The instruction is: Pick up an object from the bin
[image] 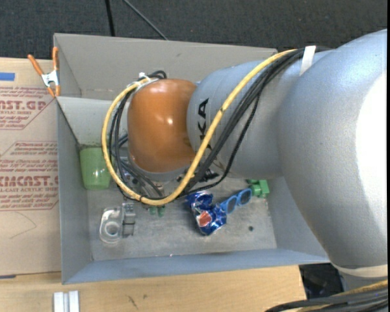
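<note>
The light is even and fairly bright, falling from above. The big grey arm (331,148) carries a broad, soft sheen along its shell. The orange cover (157,125) shows a gentle highlight on its crown, with no hard glare. Beneath them the floor of the bin (182,242) lies in soft shadow, deepest under the cover, while its left wall is paler. A clear plastic piece (110,225) and a crumpled blue wrapper (206,214) glint faintly. The ground beyond the bin is dark.

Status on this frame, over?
Arm low over bin centre, orange wrist cover hiding what's beneath. Nearest: clear plastic piece, crumpled blue packet. Nothing seen held.
</note>
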You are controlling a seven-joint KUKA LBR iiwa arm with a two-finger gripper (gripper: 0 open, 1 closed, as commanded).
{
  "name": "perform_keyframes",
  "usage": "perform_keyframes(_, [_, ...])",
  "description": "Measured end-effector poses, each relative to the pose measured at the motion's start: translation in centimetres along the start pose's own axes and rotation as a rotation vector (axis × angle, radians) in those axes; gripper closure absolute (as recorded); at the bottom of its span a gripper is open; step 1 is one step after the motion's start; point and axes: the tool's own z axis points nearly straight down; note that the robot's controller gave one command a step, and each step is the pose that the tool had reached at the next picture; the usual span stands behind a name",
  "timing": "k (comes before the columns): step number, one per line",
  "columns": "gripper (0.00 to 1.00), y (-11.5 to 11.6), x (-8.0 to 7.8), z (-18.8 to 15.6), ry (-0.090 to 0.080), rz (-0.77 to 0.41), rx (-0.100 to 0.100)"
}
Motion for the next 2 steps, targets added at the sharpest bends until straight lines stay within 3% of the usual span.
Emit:
perform_keyframes(1, [0.0,-0.56,-1.7,9.89,0.006,-0.025,0.003])
perform_keyframes(2, [1.0,-0.4,-2.02,9.17,-0.005,-0.025,-0.003])
